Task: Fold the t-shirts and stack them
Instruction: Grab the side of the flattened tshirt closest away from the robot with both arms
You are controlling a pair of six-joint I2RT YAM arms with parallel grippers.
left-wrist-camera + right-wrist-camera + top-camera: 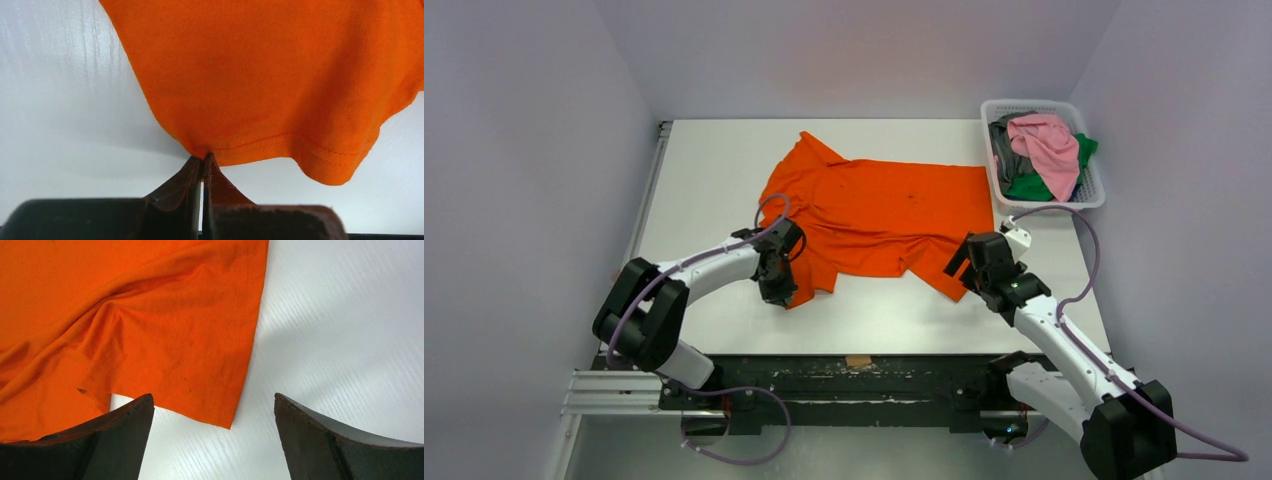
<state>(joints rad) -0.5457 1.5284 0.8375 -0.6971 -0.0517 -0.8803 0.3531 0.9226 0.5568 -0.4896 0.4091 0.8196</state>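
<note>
The left gripper (pixel 204 160) has its two dark fingers clenched together on the stitched hem of the large, soft, bright orange t-shirt (pixel 270 75), pinching a small fold of it just above the white table (pixel 60 100). In the top view this gripper covers the pinched spot at the shirt's near left corner.

The right gripper (pixel 213 396) has its jaws spread wide and grasps nothing. It hangs over the shirt's near right corner, where small dark specks mark the cloth. Whether its left finger (pixel 120 435) touches the cloth cannot be told.

The orange t-shirt lies spread and rumpled across the middle of the table, one sleeve pointing to the far left. At the far right corner stands a white slotted plastic basket (pixel 1044 104) holding a pink shirt (pixel 1049 145), a green shirt (pixel 1029 187) and a grey shirt (pixel 1007 160), bundled so that their shapes are hard to make out.

A small tan tag (pixel 858 361) sits on the black rail (pixel 904 375) between the arm bases, too small to read.
</note>
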